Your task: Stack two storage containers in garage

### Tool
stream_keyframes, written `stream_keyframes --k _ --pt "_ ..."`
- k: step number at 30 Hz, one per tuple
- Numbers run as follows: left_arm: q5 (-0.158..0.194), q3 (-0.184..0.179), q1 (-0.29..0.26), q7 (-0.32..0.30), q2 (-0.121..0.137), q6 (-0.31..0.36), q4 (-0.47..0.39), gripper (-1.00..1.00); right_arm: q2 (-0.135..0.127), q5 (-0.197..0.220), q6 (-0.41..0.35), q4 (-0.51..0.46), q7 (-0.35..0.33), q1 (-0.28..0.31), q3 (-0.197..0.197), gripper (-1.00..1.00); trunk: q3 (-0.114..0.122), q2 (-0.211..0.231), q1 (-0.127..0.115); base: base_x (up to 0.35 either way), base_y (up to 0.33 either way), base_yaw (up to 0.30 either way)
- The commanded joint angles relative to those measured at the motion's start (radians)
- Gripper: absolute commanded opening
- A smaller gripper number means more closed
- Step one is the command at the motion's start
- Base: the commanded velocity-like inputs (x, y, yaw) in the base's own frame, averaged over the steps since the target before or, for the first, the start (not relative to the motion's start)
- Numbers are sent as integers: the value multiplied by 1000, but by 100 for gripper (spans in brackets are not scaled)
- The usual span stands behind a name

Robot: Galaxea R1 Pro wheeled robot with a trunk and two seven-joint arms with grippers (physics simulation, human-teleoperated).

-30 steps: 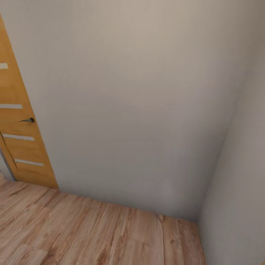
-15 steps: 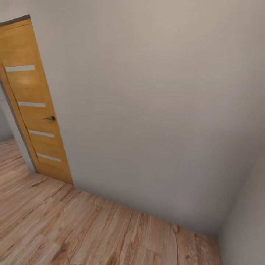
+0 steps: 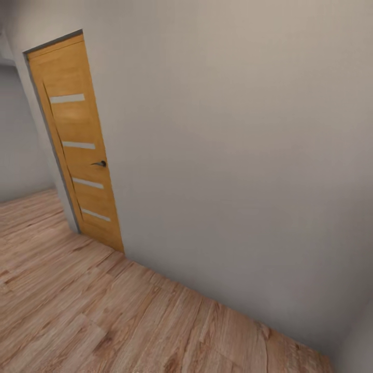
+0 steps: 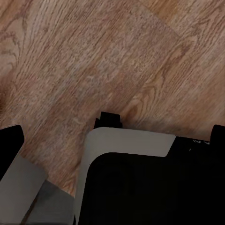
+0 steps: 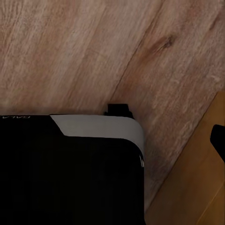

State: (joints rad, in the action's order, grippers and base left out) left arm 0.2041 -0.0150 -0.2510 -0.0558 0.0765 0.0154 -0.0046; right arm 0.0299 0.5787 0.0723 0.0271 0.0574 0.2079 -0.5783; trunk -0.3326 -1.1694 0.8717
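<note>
My view has swung along the wall (image 3: 233,155) toward the door (image 3: 77,145); no containers here, my grippers' state unclear

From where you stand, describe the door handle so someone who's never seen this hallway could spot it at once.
Start at the big pale grey wall above the wood-plank floor, then go left to the honey-coloured wooden door with four pale horizontal strips. The door handle is a small dark lever at mid-height near the door's right edge, the only dark fitting on it.
</note>
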Motion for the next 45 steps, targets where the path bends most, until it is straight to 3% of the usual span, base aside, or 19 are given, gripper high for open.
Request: stream_keyframes --k 1,9,45 --pt "9 -2 -1 -4 0 2 0 100 1 7 5 3 1 1 -8 100 -1 -1 0 0 0 271" --pt "9 -2 -1 -5 0 2 0 100 1 7 6 3 1 1 -8 100 -1 -1 0 48 0 271" --pt "9 -2 -1 -4 1 3 0 100 2 7 7 3 1 1 -9 100 -1 -1 0 301 0 271"
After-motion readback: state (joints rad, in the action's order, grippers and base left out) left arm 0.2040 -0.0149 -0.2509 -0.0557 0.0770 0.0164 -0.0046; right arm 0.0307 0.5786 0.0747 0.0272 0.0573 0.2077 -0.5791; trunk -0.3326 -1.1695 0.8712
